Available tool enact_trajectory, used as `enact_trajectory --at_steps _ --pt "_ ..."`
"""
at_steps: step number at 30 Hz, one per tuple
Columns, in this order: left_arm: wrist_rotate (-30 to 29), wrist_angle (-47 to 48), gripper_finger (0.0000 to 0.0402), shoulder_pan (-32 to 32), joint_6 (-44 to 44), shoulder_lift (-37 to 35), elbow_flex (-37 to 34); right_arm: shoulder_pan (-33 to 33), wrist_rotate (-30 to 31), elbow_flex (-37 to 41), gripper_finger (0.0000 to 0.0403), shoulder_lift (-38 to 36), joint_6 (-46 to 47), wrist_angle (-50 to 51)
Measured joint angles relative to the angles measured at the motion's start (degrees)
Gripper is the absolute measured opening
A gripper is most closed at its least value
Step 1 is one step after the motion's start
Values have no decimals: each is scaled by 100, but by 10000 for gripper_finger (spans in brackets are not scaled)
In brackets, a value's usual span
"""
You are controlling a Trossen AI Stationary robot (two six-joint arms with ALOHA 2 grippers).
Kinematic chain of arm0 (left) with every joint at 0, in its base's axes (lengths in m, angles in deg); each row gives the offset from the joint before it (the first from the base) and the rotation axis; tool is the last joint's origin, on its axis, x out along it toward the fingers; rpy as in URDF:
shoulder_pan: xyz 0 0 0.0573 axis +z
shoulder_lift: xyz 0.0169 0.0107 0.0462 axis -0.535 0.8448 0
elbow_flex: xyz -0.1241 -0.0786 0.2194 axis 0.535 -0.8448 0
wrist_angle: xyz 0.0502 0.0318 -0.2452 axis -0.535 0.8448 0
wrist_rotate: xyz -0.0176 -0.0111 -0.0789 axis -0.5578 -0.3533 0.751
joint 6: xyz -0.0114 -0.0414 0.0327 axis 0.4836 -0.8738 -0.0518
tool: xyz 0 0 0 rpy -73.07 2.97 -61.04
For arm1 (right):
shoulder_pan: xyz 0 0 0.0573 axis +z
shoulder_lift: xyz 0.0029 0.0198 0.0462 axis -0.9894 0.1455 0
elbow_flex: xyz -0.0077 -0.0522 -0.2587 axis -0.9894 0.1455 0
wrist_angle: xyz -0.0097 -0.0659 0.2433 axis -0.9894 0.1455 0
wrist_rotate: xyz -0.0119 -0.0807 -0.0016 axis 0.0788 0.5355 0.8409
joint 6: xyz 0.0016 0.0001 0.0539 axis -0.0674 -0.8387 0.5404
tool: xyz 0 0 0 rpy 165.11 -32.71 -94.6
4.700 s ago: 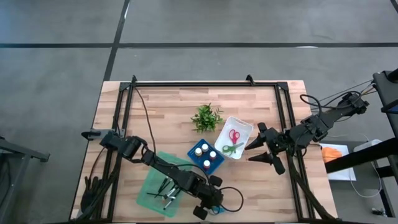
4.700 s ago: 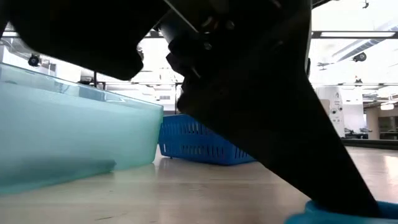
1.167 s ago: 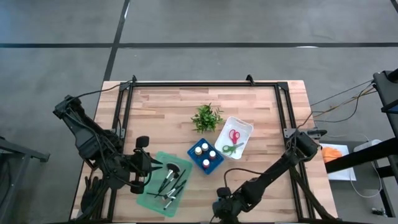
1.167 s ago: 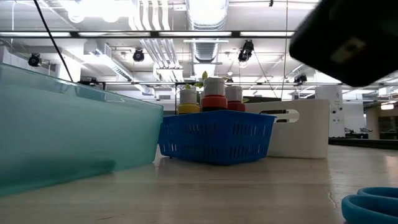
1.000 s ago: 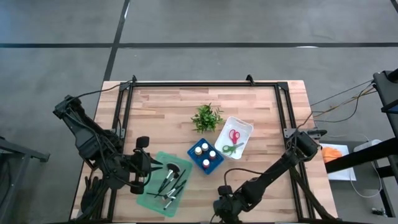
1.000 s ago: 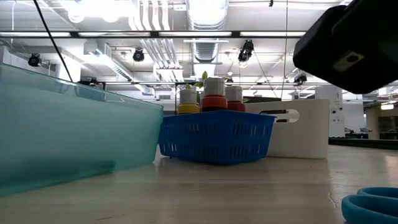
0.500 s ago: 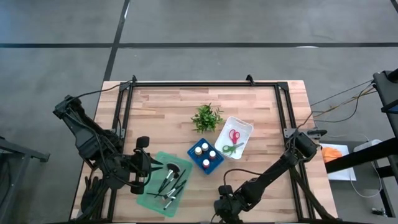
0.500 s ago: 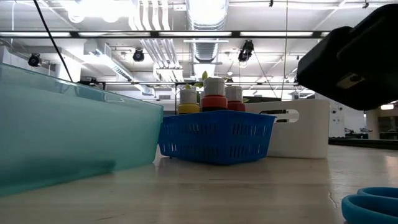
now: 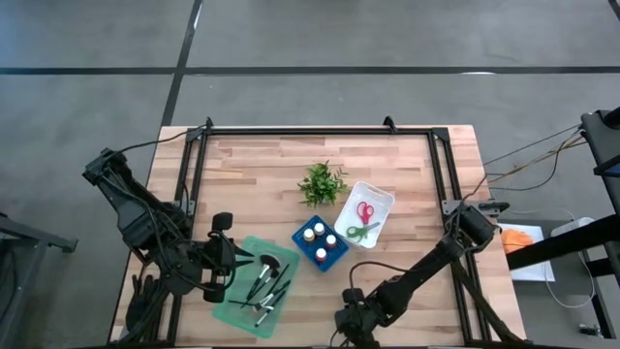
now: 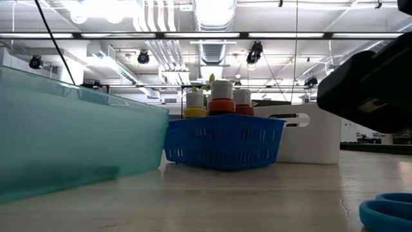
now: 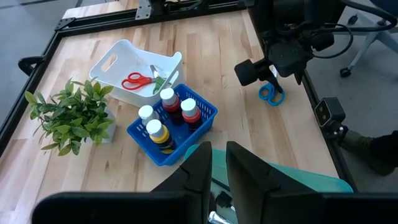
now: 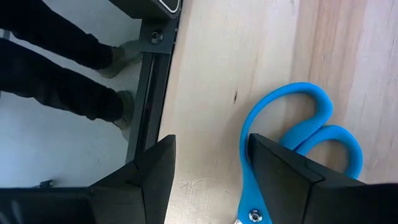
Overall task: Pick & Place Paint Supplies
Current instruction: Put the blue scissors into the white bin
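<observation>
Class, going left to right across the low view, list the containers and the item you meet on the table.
Teal tray → blue basket of paint bottles → white bin → blue scissors at the far right.

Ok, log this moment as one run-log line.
right gripper: open, over blue scissors near table's front edge | left gripper: waiting above teal tray | red, green scissors: white bin

The right gripper (image 12: 208,177) appears to sink lower, open-jawed, over the blue plastic-handled scissors (image 12: 292,149) at the table's front edge.
</observation>
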Motion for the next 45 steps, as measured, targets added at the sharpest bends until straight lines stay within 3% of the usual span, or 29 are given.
enact_trajectory --at_steps 7,18,28,36,45 --pt "0 8 56 4 0 0 0 -19 89 81 174 -13 187 33" --pt "0 13 56 2 0 0 0 -142 4 435 18 69 405 -11" --pt "-3 15 56 2 25 0 0 -157 -35 -61 9 66 195 543" --pt "-152 16 56 4 63 0 0 -138 374 -806 8 -139 -13 1836" --pt "-259 -43 56 4 62 0 0 -136 948 -907 7 -866 231 2855"
